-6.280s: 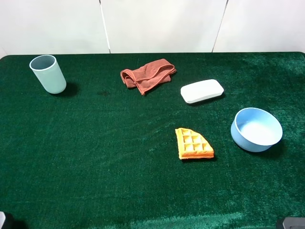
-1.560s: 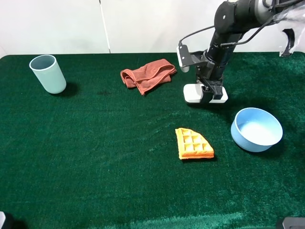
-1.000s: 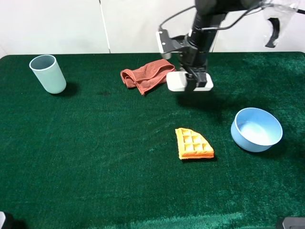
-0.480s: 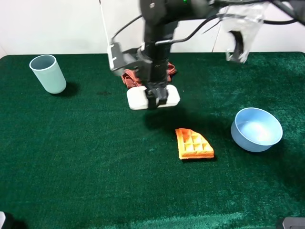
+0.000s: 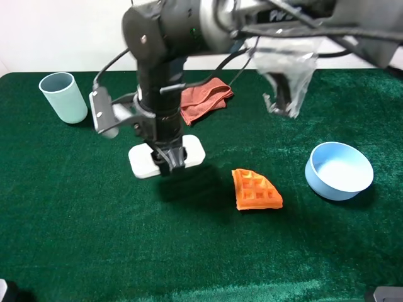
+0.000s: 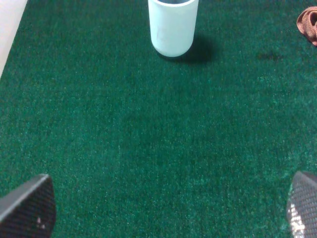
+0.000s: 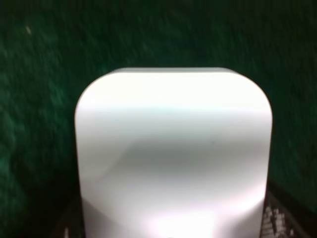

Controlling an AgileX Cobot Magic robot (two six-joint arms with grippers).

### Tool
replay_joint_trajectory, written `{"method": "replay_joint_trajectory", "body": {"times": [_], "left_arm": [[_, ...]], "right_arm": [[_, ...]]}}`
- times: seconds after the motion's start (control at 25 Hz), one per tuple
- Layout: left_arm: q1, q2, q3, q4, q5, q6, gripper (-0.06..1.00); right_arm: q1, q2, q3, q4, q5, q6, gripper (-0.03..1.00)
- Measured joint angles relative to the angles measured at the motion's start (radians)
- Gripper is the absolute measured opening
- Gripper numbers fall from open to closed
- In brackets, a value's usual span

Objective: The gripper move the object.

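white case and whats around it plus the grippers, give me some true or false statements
The right gripper is shut on the white case. True.
The waffle wedge lies between the white case and the blue bowl. True.
The cup lies on its side. False: it stands upright.
The left gripper is shut. False: its fingers stand wide apart.
The white case rests in the blue bowl. False: the right gripper holds it left of the waffle wedge in the exterior high view.
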Motion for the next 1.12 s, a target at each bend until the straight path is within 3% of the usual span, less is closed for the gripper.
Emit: {"method": "replay_joint_trajectory", "body": {"times": [0.48, 1.12], "left_arm": [[0.0, 0.0, 0.0, 0.0, 0.0, 0.0, 0.93], [0.0, 0.0, 0.0, 0.0, 0.0, 0.0, 0.93]], "right_arm": [[0.042, 0.085, 0.0, 0.002, -0.099, 0.0, 0.46], [0.042, 0.138, -0.007, 0.004, -0.11, 0.0, 0.46]]}}
